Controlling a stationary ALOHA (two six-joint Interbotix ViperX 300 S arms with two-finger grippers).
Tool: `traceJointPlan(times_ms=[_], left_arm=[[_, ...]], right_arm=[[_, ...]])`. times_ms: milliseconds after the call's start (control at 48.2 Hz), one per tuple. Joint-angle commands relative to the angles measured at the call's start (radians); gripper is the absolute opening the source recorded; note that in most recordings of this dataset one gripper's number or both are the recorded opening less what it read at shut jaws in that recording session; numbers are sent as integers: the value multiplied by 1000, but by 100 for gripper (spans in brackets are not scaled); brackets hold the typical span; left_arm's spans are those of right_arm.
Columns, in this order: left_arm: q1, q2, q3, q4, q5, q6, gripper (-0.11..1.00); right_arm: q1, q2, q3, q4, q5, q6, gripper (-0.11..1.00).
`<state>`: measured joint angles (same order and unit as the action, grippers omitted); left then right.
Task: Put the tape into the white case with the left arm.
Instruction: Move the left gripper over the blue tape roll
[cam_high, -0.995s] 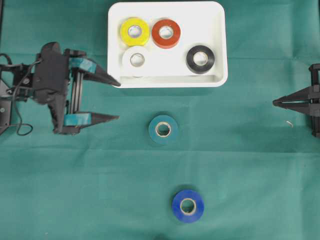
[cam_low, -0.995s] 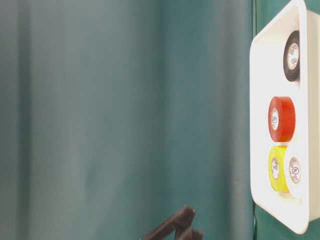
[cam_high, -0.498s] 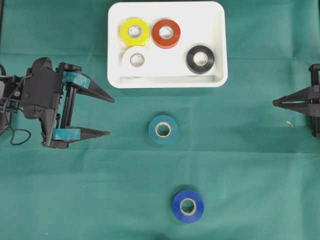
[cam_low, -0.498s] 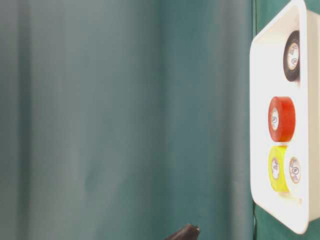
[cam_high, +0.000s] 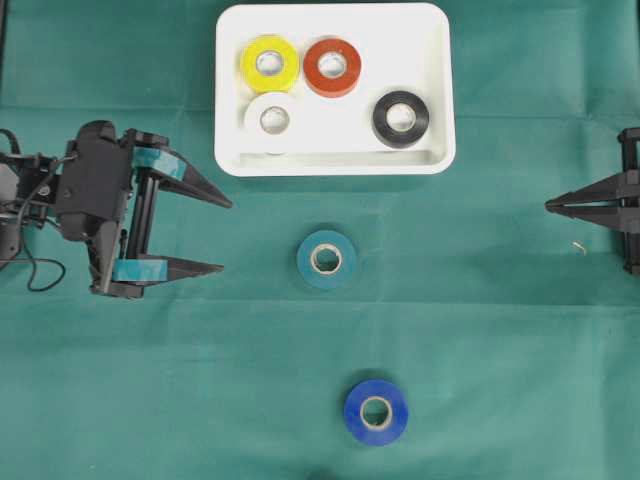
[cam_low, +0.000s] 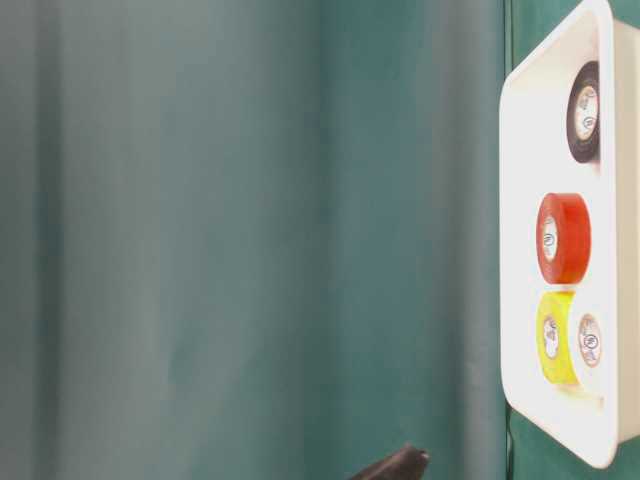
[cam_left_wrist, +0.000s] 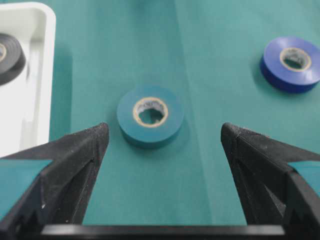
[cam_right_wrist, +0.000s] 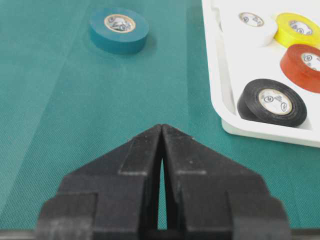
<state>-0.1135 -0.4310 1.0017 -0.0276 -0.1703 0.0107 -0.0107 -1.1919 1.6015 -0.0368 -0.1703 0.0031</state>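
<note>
A teal tape roll (cam_high: 326, 259) lies flat on the green cloth, just below the white case (cam_high: 335, 165). A blue tape roll (cam_high: 376, 411) lies nearer the front edge. My left gripper (cam_high: 226, 235), with teal bands, stands open at the left, its tips pointing right and well short of the teal roll. In the left wrist view the teal roll (cam_left_wrist: 150, 116) sits ahead between the spread fingers of the gripper (cam_left_wrist: 163, 129), untouched, with the blue roll (cam_left_wrist: 291, 63) off to the right. The right gripper (cam_high: 548, 206) rests shut and empty at the far right.
The case holds a yellow roll (cam_high: 269, 63), a red roll (cam_high: 332, 67), a white roll (cam_high: 273, 121) and a black roll (cam_high: 401, 118). Its near left corner is close to my upper left fingertip. A dark fingertip (cam_low: 395, 465) shows at the bottom of the table-level view.
My left gripper has drawn away from the case's near left corner toward the front of the table, staying open. The rolls and the right gripper have not moved.
</note>
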Motion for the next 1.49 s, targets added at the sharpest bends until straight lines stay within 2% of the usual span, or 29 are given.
traceJointPlan(times_ms=[0, 767, 1472], left_arm=[[-9, 11, -31, 0, -9, 0, 94], [-121, 270, -218, 0, 9, -2, 94], [-195, 569, -538, 0, 164, -41, 94]], right_arm=[[-2, 6, -9, -2, -12, 0, -9], [-2, 6, -9, 0, -11, 0, -9], [-2, 6, 2, -2, -29, 0, -9]])
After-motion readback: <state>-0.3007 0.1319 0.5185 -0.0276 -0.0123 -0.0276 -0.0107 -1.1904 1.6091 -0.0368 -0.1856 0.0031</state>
